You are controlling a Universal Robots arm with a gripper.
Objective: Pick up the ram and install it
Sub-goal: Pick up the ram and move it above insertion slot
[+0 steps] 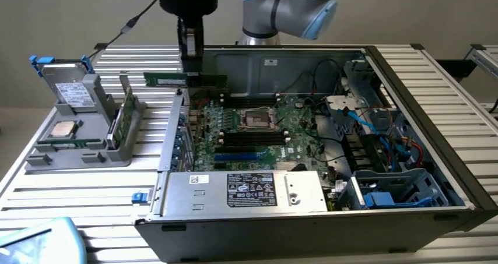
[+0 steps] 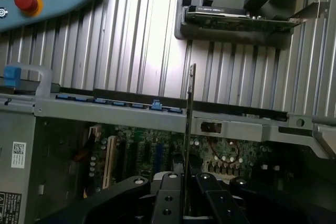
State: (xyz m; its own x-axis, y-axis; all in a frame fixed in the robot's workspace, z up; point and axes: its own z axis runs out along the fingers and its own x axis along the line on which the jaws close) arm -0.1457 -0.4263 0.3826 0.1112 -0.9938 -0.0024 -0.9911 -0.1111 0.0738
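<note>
The ram [image 1: 167,78], a thin green stick, hangs level in the air with my gripper [image 1: 192,73] shut on its middle. It is above the left wall of the open computer case [image 1: 174,130], near the case's back corner. In the wrist view the ram [image 2: 190,109] appears edge-on as a thin line rising from between my black fingers [image 2: 169,195], above the case wall and motherboard [image 2: 226,156]. The black memory slots [image 1: 253,138] lie on the motherboard inside the case, lower than the ram and toward the exterior view's right.
A grey fixture tray [image 1: 46,158] on the exterior view's left holds a silver processor chip [image 1: 64,129], a drive with blue rails [image 1: 66,88] and an upright card [image 1: 125,109]. The power supply [image 1: 241,191] fills the case's front left. A teach pendant [image 1: 39,240] lies at the table's near corner.
</note>
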